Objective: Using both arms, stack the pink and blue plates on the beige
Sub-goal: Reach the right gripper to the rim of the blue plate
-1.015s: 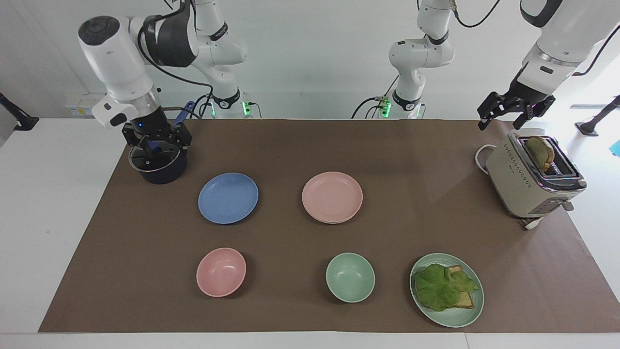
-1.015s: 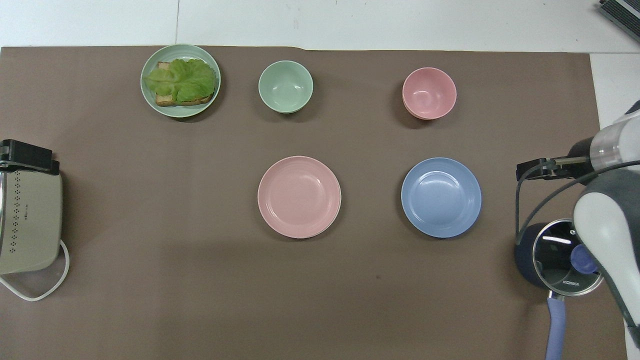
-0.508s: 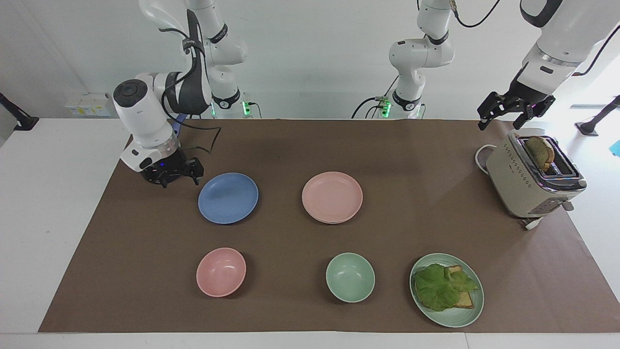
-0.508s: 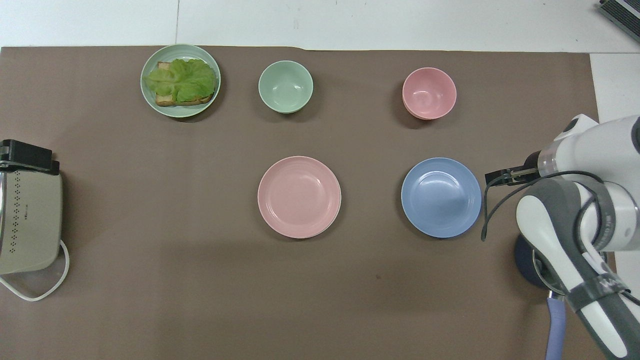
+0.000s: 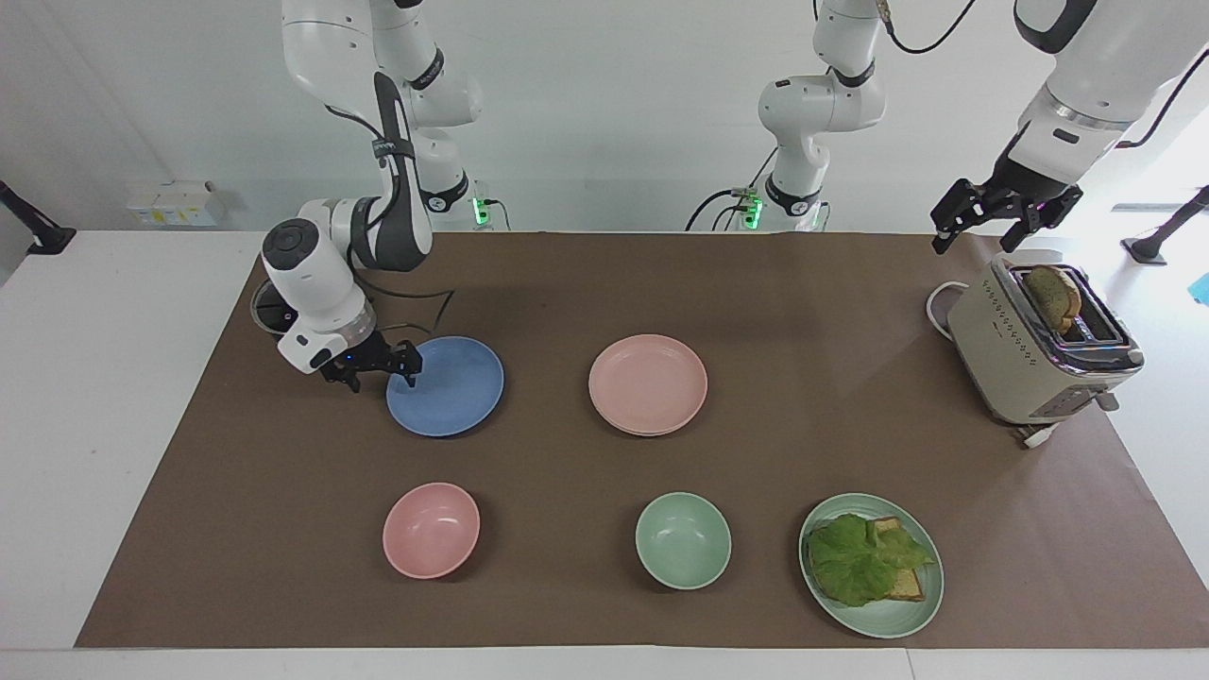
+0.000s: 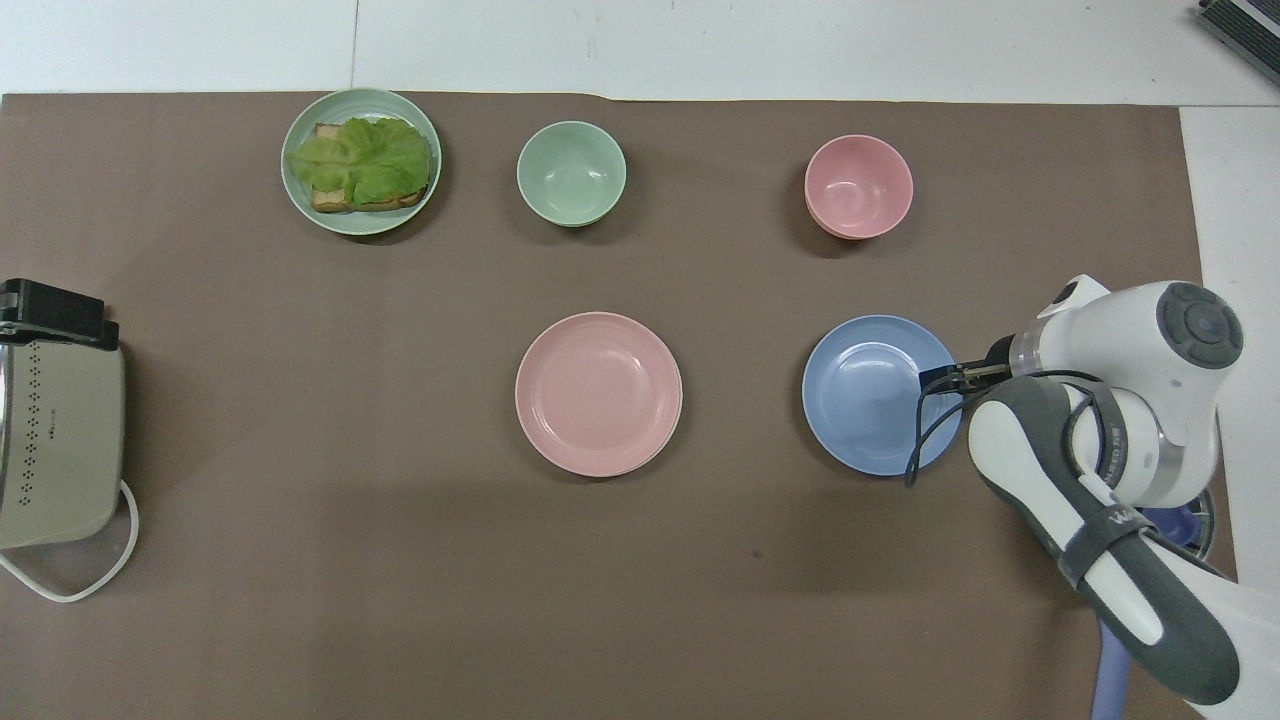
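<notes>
The blue plate [image 5: 449, 387] [image 6: 870, 395] lies on the brown mat toward the right arm's end. My right gripper [image 5: 383, 380] [image 6: 932, 379] is low at the plate's rim on the side of the right arm's end. It is open, one fingertip over the rim and the other outside it, and it holds nothing. The pink plate [image 5: 648, 381] [image 6: 598, 390] sits mid-table. Open and empty, my left gripper [image 5: 982, 225] waits in the air over the toaster's end away from the robots.
A beige toaster [image 5: 1020, 364] [image 6: 55, 440] with bread in it stands at the left arm's end. A dark lidded pot [image 5: 267, 310] sits half hidden by the right arm. Farther from the robots stand a pink bowl [image 5: 431, 529], a green bowl [image 5: 682, 540] and a green plate [image 5: 902, 619] with lettuce toast.
The right arm has come almost straight down to the blue plate's rim, its gripper still open. The left arm and all the dishes have not moved.
</notes>
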Robot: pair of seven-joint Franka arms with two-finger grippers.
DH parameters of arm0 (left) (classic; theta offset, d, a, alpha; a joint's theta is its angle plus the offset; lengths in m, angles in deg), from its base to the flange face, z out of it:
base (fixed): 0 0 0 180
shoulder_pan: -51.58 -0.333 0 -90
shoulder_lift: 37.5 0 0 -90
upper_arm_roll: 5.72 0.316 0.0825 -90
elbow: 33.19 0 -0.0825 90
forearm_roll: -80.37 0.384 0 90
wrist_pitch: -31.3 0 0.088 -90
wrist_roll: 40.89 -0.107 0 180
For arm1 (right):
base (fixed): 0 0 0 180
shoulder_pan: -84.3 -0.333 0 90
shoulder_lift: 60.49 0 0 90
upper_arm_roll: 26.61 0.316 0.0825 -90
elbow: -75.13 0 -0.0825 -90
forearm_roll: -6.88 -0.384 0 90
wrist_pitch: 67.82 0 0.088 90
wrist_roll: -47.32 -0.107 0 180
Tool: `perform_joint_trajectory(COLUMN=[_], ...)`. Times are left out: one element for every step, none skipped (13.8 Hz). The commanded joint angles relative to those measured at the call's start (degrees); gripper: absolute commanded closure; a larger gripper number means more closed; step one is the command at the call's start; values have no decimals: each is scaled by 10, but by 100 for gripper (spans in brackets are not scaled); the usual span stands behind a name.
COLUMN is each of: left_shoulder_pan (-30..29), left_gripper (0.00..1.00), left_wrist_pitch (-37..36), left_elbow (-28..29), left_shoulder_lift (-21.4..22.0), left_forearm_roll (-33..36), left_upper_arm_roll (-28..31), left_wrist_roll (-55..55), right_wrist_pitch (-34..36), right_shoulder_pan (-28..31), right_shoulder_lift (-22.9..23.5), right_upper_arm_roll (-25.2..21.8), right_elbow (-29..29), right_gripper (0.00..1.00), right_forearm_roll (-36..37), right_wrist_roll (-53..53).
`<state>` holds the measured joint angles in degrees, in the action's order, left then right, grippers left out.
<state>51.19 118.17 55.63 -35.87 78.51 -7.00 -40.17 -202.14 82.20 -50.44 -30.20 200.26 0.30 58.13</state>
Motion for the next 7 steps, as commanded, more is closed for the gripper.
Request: perform_joint_trajectory(left_shoulder_pan=[-1,-1,-1,-1,-1,-1,-1], left_gripper=[0,0,0,0,0,0,0], left_wrist_pitch=[-5,-5,-5,-5,-5,-5,-4], left_elbow=[2,2,2,2,2,2,2], left_shoulder_lift=[3,3,3,3,3,3,3], left_forearm_roll=[10,10,10,10,10,10,10], left_upper_arm_roll=[-2,-2,-2,-2,-2,-2,-2], left_wrist_roll=[-1,0,-1,0,0,0,0], right_wrist_pitch=[-18,-19,-19,-19,-18,-17,-18], right_shoulder_pan=[1,2,2,2,2,3,9], right_shoulder_lift=[-3,-3,-3,-3,-3,-3,-2], right_upper_arm_roll=[1,1,1,1,1,1,1], right_elbow=[18,20,20,21,21,23,28], right_gripper=[0,0,0,0,0,0,0], right_forearm_roll=[-33,-34,-35,-35,-35,-35,-35], right_wrist_roll=[46,59,61,62,62,63,64])
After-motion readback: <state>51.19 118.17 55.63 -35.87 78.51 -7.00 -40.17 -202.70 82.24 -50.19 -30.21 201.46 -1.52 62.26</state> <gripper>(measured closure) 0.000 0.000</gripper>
